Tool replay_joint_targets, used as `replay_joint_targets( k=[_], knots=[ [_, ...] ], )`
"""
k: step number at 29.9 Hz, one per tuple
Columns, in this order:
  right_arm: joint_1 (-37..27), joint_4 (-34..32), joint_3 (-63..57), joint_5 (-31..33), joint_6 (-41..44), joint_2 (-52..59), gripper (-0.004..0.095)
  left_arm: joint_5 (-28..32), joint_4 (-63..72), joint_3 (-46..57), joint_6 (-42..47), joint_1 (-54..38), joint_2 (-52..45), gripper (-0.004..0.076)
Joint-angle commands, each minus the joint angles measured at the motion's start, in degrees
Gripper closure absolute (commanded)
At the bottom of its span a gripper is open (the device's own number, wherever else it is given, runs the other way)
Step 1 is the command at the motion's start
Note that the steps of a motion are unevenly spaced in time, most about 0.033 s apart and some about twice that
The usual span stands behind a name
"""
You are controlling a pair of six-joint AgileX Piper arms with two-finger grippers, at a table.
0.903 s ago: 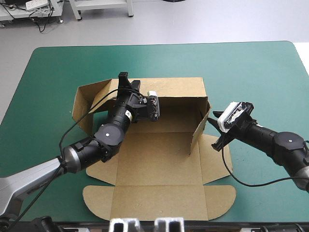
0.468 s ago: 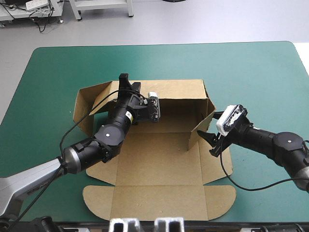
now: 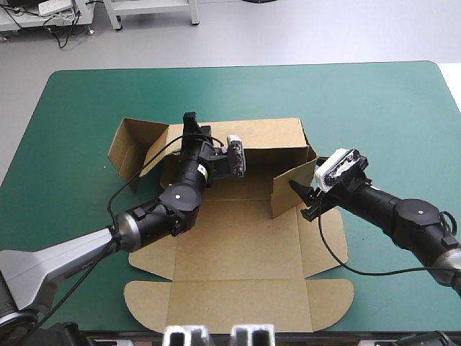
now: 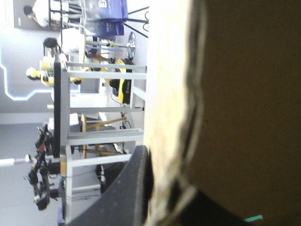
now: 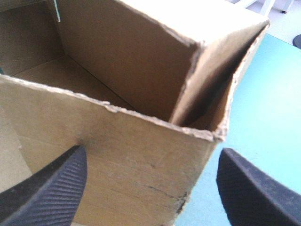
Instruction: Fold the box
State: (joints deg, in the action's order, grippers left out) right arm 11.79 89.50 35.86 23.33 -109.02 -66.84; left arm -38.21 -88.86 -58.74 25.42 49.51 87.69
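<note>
At the middle of the table (image 3: 374,101), on its teal-green cover, lay the box (image 3: 238,238), a cut sheet of brown board partly raised into a tray. Its back wall stood upright toward the table's far edge. The left wall and its flap stood up too, but splayed outward and away from the floor panel. The right wall stood tilted inward over the floor, and behind it a short flap from the back wall angled in, forming a narrow wedge-shaped pocket at that corner. Inside the tray only bare brown floor showed, crossed by the left arm, which reached over it to the back wall. The lid lay flat toward the near edge, its rounded ear flaps spread to either side.

The left end effector (image 3: 190,124) was clamped on the top edge of the back wall. In the left wrist view one black finger (image 4: 131,188) pressed one face of the board (image 4: 244,94), which filled the space ahead.

The right end effector (image 3: 302,200) was spread wide, its fingers (image 5: 51,188) well apart at the outer face of the right wall (image 5: 141,174). Whether they touched it I could not tell. Under that arm a side flap lay flat on the table.
</note>
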Motion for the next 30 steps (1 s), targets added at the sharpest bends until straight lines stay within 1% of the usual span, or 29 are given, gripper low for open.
replay_joint_targets(
  k=[1, 5, 8, 11, 13, 14, 16, 18, 20, 21, 22, 25, 26, 28, 30],
  knots=[
    [0.42, 3.11, 1.26, -0.14, -0.62, 1.36, 0.0198, -4.56, 4.37, -6.00, 0.52, 0.16, -0.76, 0.0708],
    [0.42, 5.62, 1.91, -0.49, -2.85, 0.72, 0.0198, 0.72, 3.34, -8.61, -0.70, 1.48, -0.76, 0.0708],
    [0.42, 7.90, 3.10, -0.38, -3.81, -1.37, 0.0198, 0.71, 2.44, -8.78, -1.48, 3.23, -0.76, 0.0708],
    [0.52, 8.58, 4.47, -0.11, -2.05, -3.68, 0.0213, -0.40, 3.72, -8.78, -1.72, 3.62, -0.76, 0.0708],
    [0.52, 8.58, 5.05, -0.21, 0.53, -4.87, 0.0284, -2.74, 4.27, -8.78, -1.86, 3.62, -0.76, 0.0708],
    [0.52, 8.58, 5.16, -0.35, 1.36, -5.17, 0.0352, -4.14, 4.57, -8.78, -2.02, 3.62, -0.76, 0.0709],
    [0.52, 8.39, 5.16, 0.81, 1.36, -5.46, 0.0524, -5.52, 6.55, -8.78, -3.57, 3.62, -0.76, 0.0709],
    [0.52, 7.36, 5.16, 3.57, 0.63, -5.47, 0.0700, -4.96, 10.33, -8.78, -6.09, 3.62, -0.76, 0.0709],
    [0.52, 7.09, 5.16, 6.52, -1.41, -5.47, 0.0851, -3.84, 14.82, -8.78, -9.39, 3.62, -0.76, 0.0709],
    [0.52, 7.09, 5.16, 7.09, -1.62, -5.47, 0.0898, -3.30, 16.60, -8.78, -10.58, 3.62, -0.76, 0.0708],
    [0.52, 7.09, 5.16, 7.50, -1.74, -5.47, 0.0935, -2.73, 18.19, -8.78, -11.59, 3.62, -0.76, 0.0708],
    [0.52, 7.09, 5.16, 7.63, -1.50, -5.47, 0.0931, -1.92, 21.67, -8.78, -12.62, 3.62, -0.76, 0.0706],
    [0.52, 7.09, 5.16, 7.62, -1.26, -5.47, 0.0931, -1.92, 21.93, -8.78, -12.85, 3.62, -0.76, 0.0691],
    [0.52, 7.09, 5.16, 7.62, -1.26, -5.47, 0.0931, -1.78, 22.06, -8.78, -12.85, 3.62, -0.76, 0.0644],
    [0.52, 7.19, 5.16, 7.50, -0.30, -5.47, 0.0931, -1.22, 22.06, -8.78, -12.85, 3.75, -0.87, 0.0546]
  ],
)
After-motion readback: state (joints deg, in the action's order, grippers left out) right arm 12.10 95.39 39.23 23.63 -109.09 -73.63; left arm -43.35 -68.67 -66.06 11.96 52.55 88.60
